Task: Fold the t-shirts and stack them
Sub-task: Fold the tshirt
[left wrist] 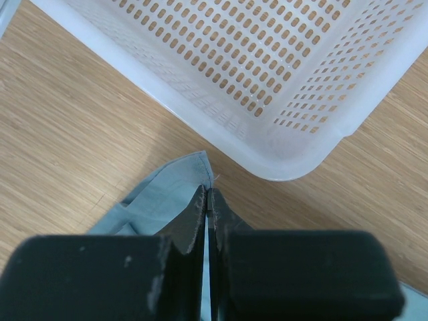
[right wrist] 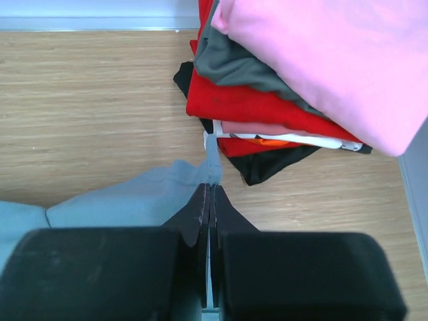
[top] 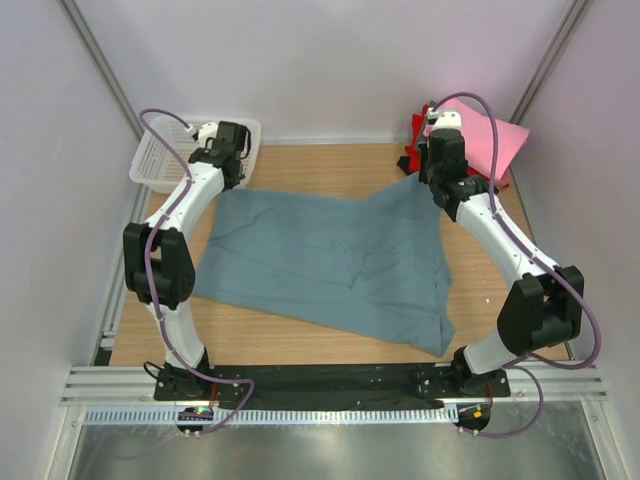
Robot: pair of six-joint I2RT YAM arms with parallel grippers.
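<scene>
Left tool (left wrist: 207, 195) is seen clamped on one far corner of the teal-blue t-shirt (top: 330, 260), right tool (right wrist: 210, 188) on the other. The shirt is spread over the tabletop (left wrist: 67, 147) behind both. A stack of folded t-shirts (right wrist: 301, 80), pink on top, is seen just beyond the right tool, a white lattice basket (left wrist: 267, 100) just beyond the left.

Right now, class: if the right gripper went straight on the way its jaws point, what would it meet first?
The right gripper, shut on a corner of the teal t-shirt, points at the stack of folded t-shirts. It would probably meet the stack's near edge first; depth is unclear.
</scene>
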